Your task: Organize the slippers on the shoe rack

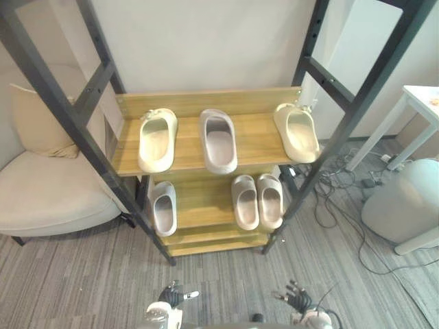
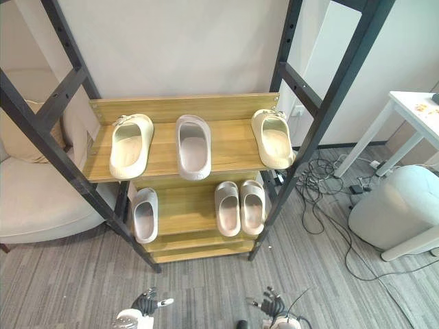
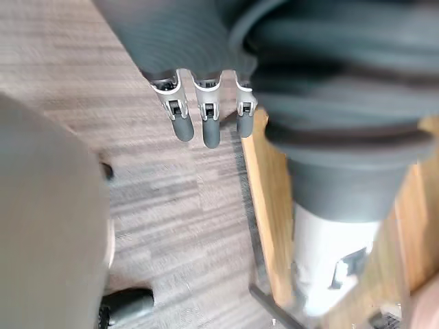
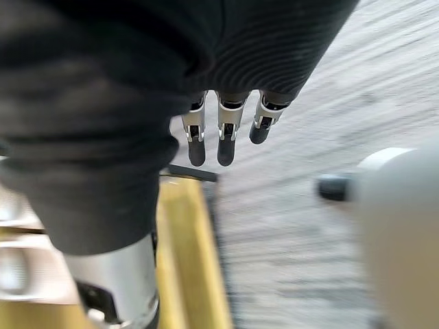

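Shoe rack (image 1: 257, 140) ahead of both hands holds six: two cream slippers (image 1: 158, 139), one grey slipper (image 1: 218, 140) on top shelf; three grey slippers (image 1: 247, 201) below. Left hand (image 1: 171, 296), right hand (image 1: 296, 298) loosely open, empty.

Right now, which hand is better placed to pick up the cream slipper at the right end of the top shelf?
Probably the right hand: the cream slipper lies on its side of the rack. The left hand would need to reach across. Both hang open.
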Robot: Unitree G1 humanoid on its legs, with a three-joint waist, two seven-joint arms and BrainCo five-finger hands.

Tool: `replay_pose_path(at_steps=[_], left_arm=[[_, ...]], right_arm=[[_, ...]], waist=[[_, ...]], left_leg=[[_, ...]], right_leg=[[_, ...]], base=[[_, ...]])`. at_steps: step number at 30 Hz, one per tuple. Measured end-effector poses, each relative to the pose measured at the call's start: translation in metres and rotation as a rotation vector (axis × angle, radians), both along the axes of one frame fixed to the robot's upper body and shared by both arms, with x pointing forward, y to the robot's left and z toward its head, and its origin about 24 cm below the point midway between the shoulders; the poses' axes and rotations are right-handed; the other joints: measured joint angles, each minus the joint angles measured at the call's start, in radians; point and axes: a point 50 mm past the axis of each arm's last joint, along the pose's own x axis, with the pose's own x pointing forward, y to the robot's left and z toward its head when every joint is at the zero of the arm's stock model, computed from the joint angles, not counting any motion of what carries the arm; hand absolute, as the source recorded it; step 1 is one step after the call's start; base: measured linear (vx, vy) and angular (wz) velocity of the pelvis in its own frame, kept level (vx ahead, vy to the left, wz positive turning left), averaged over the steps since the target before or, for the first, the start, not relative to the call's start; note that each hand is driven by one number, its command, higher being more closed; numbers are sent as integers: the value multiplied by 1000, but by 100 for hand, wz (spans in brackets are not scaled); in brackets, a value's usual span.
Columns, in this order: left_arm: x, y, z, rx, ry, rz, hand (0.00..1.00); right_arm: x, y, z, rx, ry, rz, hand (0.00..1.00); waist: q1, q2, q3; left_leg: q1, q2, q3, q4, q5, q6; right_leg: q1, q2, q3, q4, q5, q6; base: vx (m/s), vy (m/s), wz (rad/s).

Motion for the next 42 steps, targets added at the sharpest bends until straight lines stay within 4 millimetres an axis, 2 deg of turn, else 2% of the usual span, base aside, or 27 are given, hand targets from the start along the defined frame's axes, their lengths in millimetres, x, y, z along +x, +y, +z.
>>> replay_pose_path(at_steps=[1,2,5,9,16,25,29,38,42], left_arm=[[-1,0,0,1,3,-4,0],[-1,0,0,2,3,-5,0],[-3,0,0,5,1,-16,0],[-4,0,0,6,2,-22,0],[-5,0,0,7,2,-34,0],[-3,-1,1,-5,-15,-52,0],[-2,-1,2,-4,-25,-51,0],[-1,0,2,-4,-30,-47,0],[1,2,3,-1,-41,-33,0]], right_arm=[[11,-8,24,-39,-123,-6,0],[12,-9,26,-42,-135,-9,0],[22,-17,63,-122,-306,-15,0],[29,-18,87,-185,-412,-3,0],[48,-6,135,-227,-636,56,0],[90,26,184,-227,-878,238,0],[98,28,196,-237,-928,257,0],[126,40,240,-260,-1105,306,0],[152,36,257,-287,-1133,280,0]], waist=[[-11,-2,2],[-12,-2,2],[-26,-5,2],[-33,-10,4],[-27,-5,7],[-19,-7,8],[-16,-16,10],[1,-27,10],[11,-43,17]], left_leg=[[-4,1,0,-1,2,-1],[-4,1,0,-1,3,-1],[-3,3,5,-9,4,-4],[-2,6,7,-16,8,-6],[0,4,-7,-19,8,-6],[-16,2,-47,-18,16,-3],[-17,-2,-83,-22,23,-2],[-29,-9,-122,-31,31,1],[-34,-9,-131,-31,35,0]], right_leg=[[-4,1,6,0,2,0],[-4,1,6,0,2,0],[-12,6,13,0,3,-1],[-19,10,17,0,5,-2],[-18,9,8,-3,2,1],[-12,4,-31,4,-1,2],[7,-2,-62,5,-9,5],[12,-10,-93,5,-14,11],[12,-10,-99,5,-15,11]], base=[[-56,-20,-6],[-45,-26,-2],[-2,-10,-6],[37,-10,-4],[51,5,3],[-22,-8,12],[-11,-11,26],[8,-3,13],[-4,-4,8]])
